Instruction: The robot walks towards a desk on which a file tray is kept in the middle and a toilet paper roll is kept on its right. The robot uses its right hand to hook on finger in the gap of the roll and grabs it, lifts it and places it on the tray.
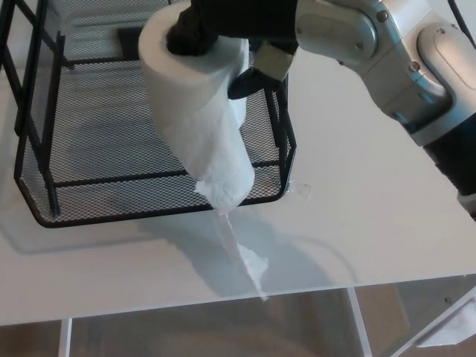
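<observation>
I am watching one of the fingers (190,37) of the right hand (223,30) hooking into the hollow core of the toilet paper roll (197,119), while another finger is pressing against the roll's outer side, so the hand is clamping the roll and carrying it. The roll is hanging tilted from that grip, its cored end turned up toward the camera and its lower end pointing at the front right corner of the black mesh file tray (97,141); I cannot tell whether it is touching the mesh. A loose strip of paper (249,256) is trailing from the lower end, crossing the tray's front rim and hanging in the air over the white worktop (372,208) toward its near edge. The silver forearm (372,44) is reaching in from the upper right
</observation>
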{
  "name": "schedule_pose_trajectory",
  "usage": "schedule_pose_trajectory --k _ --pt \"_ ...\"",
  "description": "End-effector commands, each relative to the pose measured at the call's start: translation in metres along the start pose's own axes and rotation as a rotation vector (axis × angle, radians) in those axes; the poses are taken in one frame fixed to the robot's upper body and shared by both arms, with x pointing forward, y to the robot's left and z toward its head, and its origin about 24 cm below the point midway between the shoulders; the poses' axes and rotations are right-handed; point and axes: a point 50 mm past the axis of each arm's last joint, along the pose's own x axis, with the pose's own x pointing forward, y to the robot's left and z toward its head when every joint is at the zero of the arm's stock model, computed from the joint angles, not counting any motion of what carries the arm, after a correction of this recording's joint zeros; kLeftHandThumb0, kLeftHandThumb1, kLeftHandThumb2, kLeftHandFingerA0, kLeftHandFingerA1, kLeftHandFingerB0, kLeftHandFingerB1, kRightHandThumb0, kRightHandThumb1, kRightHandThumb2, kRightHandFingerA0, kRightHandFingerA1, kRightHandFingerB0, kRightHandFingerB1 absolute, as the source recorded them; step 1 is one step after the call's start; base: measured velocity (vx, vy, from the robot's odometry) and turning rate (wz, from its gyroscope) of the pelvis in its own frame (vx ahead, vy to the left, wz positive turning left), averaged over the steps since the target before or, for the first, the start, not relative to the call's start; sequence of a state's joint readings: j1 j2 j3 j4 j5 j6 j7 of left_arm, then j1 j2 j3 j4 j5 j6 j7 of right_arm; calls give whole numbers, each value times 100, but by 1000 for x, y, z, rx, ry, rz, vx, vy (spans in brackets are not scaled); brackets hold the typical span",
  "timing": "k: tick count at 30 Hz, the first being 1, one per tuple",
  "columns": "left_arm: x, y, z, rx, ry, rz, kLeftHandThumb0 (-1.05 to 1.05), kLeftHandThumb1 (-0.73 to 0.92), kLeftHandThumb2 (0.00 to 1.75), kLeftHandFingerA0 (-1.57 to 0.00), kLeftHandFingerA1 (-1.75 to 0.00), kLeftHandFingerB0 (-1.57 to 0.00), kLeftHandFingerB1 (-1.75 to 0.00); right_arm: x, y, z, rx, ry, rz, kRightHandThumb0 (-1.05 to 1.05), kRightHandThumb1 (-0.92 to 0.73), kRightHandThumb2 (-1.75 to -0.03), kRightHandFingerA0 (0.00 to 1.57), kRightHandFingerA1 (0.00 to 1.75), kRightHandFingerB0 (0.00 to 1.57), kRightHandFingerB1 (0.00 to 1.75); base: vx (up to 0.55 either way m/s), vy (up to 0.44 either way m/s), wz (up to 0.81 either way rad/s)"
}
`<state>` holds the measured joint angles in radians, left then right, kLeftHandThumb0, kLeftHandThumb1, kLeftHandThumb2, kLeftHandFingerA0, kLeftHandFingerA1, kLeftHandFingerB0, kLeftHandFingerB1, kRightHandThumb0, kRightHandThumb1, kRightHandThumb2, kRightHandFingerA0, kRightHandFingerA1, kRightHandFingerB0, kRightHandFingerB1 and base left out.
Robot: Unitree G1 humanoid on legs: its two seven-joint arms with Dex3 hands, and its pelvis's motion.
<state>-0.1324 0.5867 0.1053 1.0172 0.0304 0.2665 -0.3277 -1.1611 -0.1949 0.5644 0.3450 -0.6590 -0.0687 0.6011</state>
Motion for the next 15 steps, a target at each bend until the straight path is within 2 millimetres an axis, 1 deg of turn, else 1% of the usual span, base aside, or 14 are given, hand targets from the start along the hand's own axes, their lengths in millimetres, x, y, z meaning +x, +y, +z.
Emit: schedule_pose_trajectory --k 1,2,3,4,5,6,7,8,9,10,11,13,14,15 --pt "0 3 5 4 7 41 -99 66 123 -74 -101 0 -54 1 4 0 96 -6 35 -33 -67 -62 94 125 63 41 0 0 0" --pt "0 2 5 2 6 39 -105 68 124 -71 -101 -8 -58 0 4 0 98 -11 31 -35 -67 -60 90 127 48 38 0 0 0" --pt "0 2 6 28 2 36 -105 71 124 -43 -89 -10 -60 -1 2 -1 81 1 59 -42 -67 -60 70 90 33 36 0 0 0" --pt "0 2 6 10 0 32 -105 70 123 -64 -98 -12 -61 -2 0 -3 79 18 81 -52 -52 -84 61 75 18 45 0 0 0" --pt "0 2 6 36 2 39 -105 70 124 -66 -96 -9 -59 -4 -3 -4 63 23 86 -52 -62 -59 67 95 16 34 0 0 0" --pt "0 2 6 39 2 40 -105 70 124 -66 -96 -9 -59 -4 -3 -4 62 24 87 -52 -62 -59 67 95 16 34 0 0 0" --pt "0 2 5 37 -1 35 -105 70 124 -60 -93 -7 -58 -5 -5 -6 68 28 89 -62 -48 -77 74 112 9 43 0 0 0" --pt "0 1 6 21 8 31 -105 70 122 -71 -99 -12 -61 -8 -9 -9 83 20 86 -64 -44 -80 27 65 4 44 0 0 0" --pt "0 1 6 24 7 29 -105 70 124 -58 -92 -8 -57 -9 -11 -10 75 18 92 -63 -59 -57 19 52 6 35 0 0 0" --pt "0 1 6 26 6 29 -105 70 124 -58 -92 -8 -57 -9 -12 -11 71 17 95 -63 -59 -57 19 52 6 35 0 0 0" --pt "0 0 6 50 0 18 -105 73 124 -27 -77 -11 -61 -11 -16 -12 -18 36 92 -79 -49 -89 30 65 5 32 0 0 0" --pt "1 -1 6 47 4 21 -103 69 123 -50 -88 -10 -57 -14 -23 -13 -104 71 106 -87 -53 -91 35 87 4 32 0 0 0" --pt "1 -1 6 44 6 26 -105 70 124 -36 -81 -10 -58 -15 -25 -14 -111 79 115 -89 -53 -91 33 86 5 30 0 0 0" --pt "1 0 5 46 6 38 -105 69 124 -64 -99 -11 -61 -17 -27 -15 -89 102 136 -84 -59 -59 13 70 1 35 0 0 0"
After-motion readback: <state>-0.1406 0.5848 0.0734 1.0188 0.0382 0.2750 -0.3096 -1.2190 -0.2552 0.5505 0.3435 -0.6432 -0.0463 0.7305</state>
